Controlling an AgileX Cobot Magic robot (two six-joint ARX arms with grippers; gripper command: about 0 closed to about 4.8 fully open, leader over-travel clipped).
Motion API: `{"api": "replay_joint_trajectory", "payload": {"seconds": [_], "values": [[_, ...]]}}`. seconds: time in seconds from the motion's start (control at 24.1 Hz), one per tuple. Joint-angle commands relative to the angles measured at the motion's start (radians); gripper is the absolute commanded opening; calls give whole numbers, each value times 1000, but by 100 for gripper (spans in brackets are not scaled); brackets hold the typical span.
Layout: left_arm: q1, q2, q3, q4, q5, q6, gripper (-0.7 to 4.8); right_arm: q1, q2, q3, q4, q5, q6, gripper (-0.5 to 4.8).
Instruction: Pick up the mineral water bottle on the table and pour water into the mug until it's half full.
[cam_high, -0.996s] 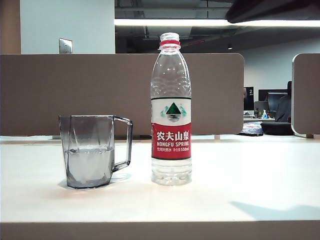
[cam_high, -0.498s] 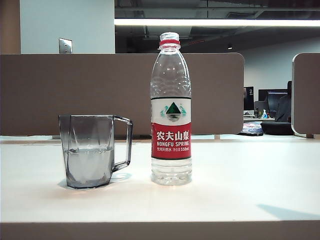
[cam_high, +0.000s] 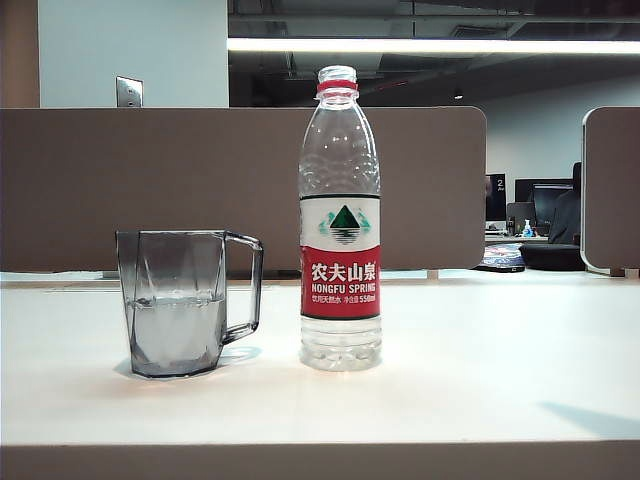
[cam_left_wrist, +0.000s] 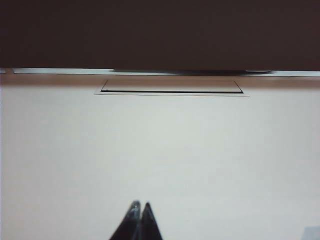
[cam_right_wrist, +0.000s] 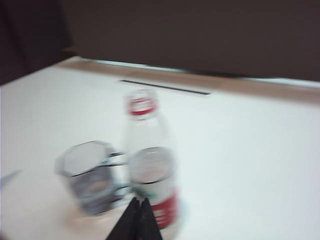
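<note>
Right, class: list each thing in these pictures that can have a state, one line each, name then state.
bottle: upright on the table, uncapped, nearly empty
mug: upright, about half full of water
left end effector: shut, holding nothing, over bare table
right end effector: shut, holding nothing, off the bottle

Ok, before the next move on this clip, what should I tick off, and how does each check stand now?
1. mineral water bottle upright on the table: ok.
2. Bottle uncapped: ok, only the red neck ring shows.
3. mug upright, beside the bottle, apart: ok.
4. Mug about half full of water: ok.
5. right hand clear of the bottle: ok, shut, holding nothing.
6. left hand out of the way: ok, shut, over bare table.
</note>
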Motion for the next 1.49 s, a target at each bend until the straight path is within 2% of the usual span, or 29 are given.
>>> {"api": "replay_joint_trajectory", "payload": {"seconds": [0.04,0.17,0.21,0.33,0.5,0.58,1.0,1.08,1.29,1.49], "values": [[0,0,3,11,1,0,-5,-115,-49,-109,96,-39,-14,-5],[0,0,3,12,1,0,-5,-205,-112,-220,205,-132,-15,-5],[0,0,3,11,1,0,-5,-268,-160,-275,236,-202,-15,-5],[0,0,3,11,1,0,-5,-399,-225,-341,256,-341,-14,-5],[0,0,3,12,1,0,-5,-557,-255,-384,261,-445,-14,-5],[0,0,3,12,1,0,-5,-640,-261,-394,262,-449,-14,-5],[0,0,3,12,1,0,-5,-855,-363,-403,254,-453,6,-5],[0,0,3,12,1,0,-5,-936,-412,-415,253,-499,20,-5],[0,0,3,11,1,0,-5,-1018,-441,-422,222,-523,19,-5],[0,0,3,9,1,0,-5,-1052,-441,-422,192,-512,1,-5]]}}
